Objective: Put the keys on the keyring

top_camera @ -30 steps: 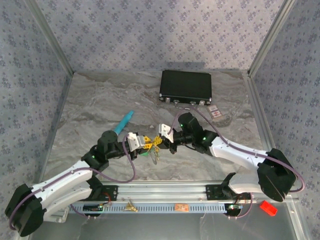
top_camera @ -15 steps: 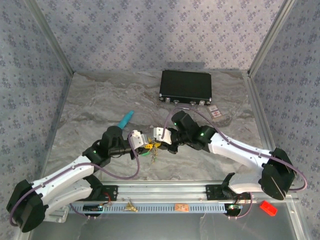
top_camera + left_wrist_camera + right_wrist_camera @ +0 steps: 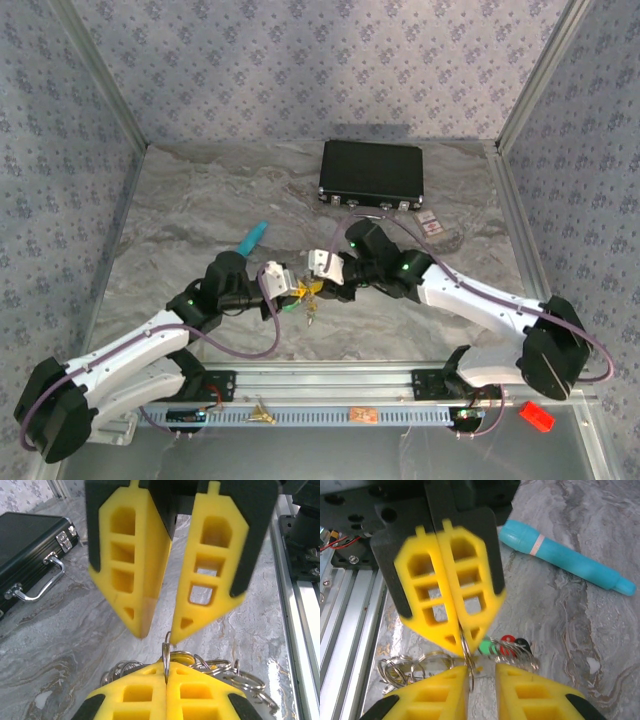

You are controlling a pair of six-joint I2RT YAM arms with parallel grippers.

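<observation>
Patterned wallpaper panels enclose a grey marbled tabletop (image 3: 200,200). It looks smooth and faintly glossy, so small metal would probably skate on it. A shut black case (image 3: 371,172) lies well beyond the grippers, and a teal tube (image 3: 251,240) lies just beyond the left one.

Two white arms meet tip to tip. The left gripper (image 3: 285,283) has its yellow fingers pressed together, pinching the thin silver wire of the keyring (image 3: 166,652) edge-on. The right gripper (image 3: 482,671) faces it with its fingers spread a little, and the wire runs beside one finger, unclamped.

Red and green tags (image 3: 501,645) and a cluster of small rings (image 3: 240,676) hang just past the pinch. The keys (image 3: 313,303), tiny and brass-coloured, dangle beneath both grippers. I cannot tell whether they touch the tabletop.

The keyring looks light, springy and slick. It would likely swivel in a single pinch, so it is best held close to where a key must enter. The keys look hard, light and slippery. Each is best gripped flat by its head, with the hole left free.
</observation>
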